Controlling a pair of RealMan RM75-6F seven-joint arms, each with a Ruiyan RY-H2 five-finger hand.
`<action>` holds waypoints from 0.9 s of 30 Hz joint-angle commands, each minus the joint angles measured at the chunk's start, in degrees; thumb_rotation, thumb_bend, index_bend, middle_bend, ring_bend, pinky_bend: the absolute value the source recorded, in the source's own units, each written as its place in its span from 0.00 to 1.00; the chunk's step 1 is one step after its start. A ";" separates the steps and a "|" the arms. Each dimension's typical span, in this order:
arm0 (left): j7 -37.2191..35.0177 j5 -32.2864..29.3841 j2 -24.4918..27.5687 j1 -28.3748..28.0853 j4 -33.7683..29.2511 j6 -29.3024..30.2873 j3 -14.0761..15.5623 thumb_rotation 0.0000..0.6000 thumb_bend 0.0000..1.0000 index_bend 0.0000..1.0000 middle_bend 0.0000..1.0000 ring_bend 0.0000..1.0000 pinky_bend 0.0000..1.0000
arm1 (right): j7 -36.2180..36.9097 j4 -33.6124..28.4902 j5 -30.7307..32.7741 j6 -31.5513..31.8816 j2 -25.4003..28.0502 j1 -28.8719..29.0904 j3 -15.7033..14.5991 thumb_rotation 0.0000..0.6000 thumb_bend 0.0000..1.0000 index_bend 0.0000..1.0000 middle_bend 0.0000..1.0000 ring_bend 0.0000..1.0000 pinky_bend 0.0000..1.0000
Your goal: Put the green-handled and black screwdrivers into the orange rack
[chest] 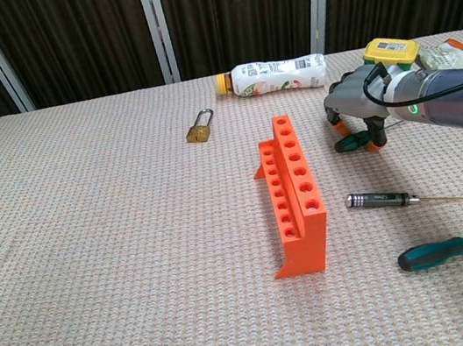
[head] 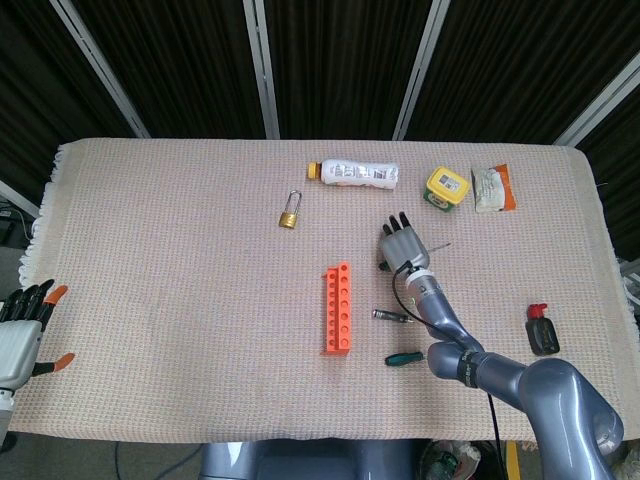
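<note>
Green-handled screwdriver (chest: pixel 349 143) sits on the cloth to the right of the orange rack (chest: pixel 293 194), and the right hand (chest: pixel 358 103) is arched right over it, fingertips down on either side of the handle, though I can't tell if it actually has a grip yet. The black screwdriver (chest: pixel 378 198) lies nearer the rack's front end, untouched, and a second, teal-handled one (chest: pixel 433 254) lies further forward. Left hand (head: pixel 20 335) is parked off the table's corner, fingers spread, holding nothing. My take: close around the handle, not the thin shaft, lift straight up so it doesn't roll, then tip it upright before lining the tip over a rack hole.
</note>
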 commanded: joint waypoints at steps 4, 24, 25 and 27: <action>0.26 0.28 0.17 -0.05 -0.37 0.14 0.05 1.00 0.09 0.09 0.00 0.00 0.00 | -0.04 0.05 0.04 -0.80 0.75 -0.47 0.40 1.00 0.26 0.51 0.16 0.00 0.00; 2.08 2.20 2.64 -0.30 -4.03 2.33 -0.45 1.00 0.09 0.09 0.00 0.00 0.00 | 18.05 -21.09 0.76 -5.23 14.80 -5.32 8.79 1.00 0.39 0.59 0.23 0.00 0.00; 2.22 2.47 3.00 -0.33 -4.57 2.32 -0.33 1.00 0.09 0.09 0.00 0.00 0.00 | 21.14 -23.75 1.31 -7.05 16.99 -5.87 10.01 1.00 0.39 0.59 0.23 0.00 0.00; 2.51 2.62 3.49 -0.45 -5.35 1.87 -0.05 1.00 0.09 0.09 0.00 0.00 0.00 | 24.91 -26.60 1.55 -9.05 19.48 -6.66 11.45 1.00 0.39 0.59 0.23 0.00 0.00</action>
